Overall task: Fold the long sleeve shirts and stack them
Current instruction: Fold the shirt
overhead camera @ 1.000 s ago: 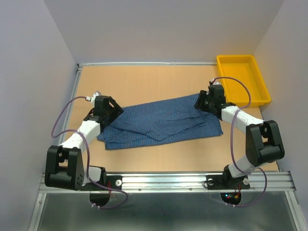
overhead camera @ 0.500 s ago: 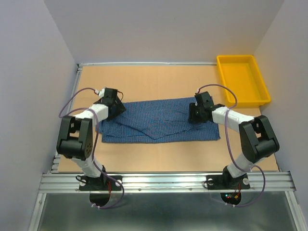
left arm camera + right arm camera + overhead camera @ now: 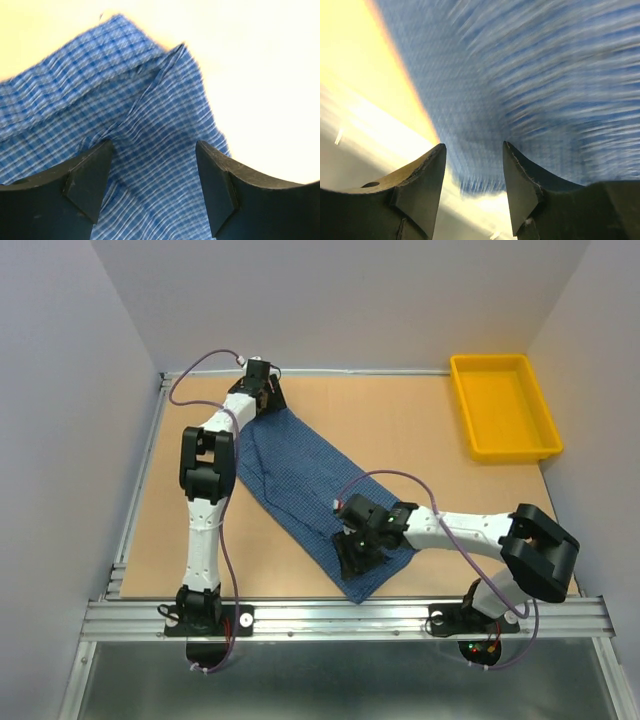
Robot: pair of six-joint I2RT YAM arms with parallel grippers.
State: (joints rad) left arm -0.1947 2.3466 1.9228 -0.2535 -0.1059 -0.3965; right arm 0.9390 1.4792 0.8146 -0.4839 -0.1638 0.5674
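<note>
The long sleeve shirt (image 3: 295, 475), blue check cloth, lies folded in a long strip running diagonally from the far left of the table to the near middle. My left gripper (image 3: 268, 400) is over its far end, open, with flat cloth (image 3: 150, 100) showing between the fingers (image 3: 154, 150) and a seam and the cloth's edge just beyond. My right gripper (image 3: 352, 552) is low over the near end, open, its jaws (image 3: 474, 147) straddling the blurred cloth (image 3: 530, 75) near its edge. Nothing is visibly pinched by either one.
A yellow tray (image 3: 500, 358) stands at the far right of the tan table (image 3: 430, 450). Grey walls close in the left, back and right sides. A metal rail (image 3: 340, 615) runs along the near edge at the arm bases.
The shirt has swung from lying across the table to a diagonal. My left arm has reached out to the far left corner, and my right gripper has swept in to the near middle.
</note>
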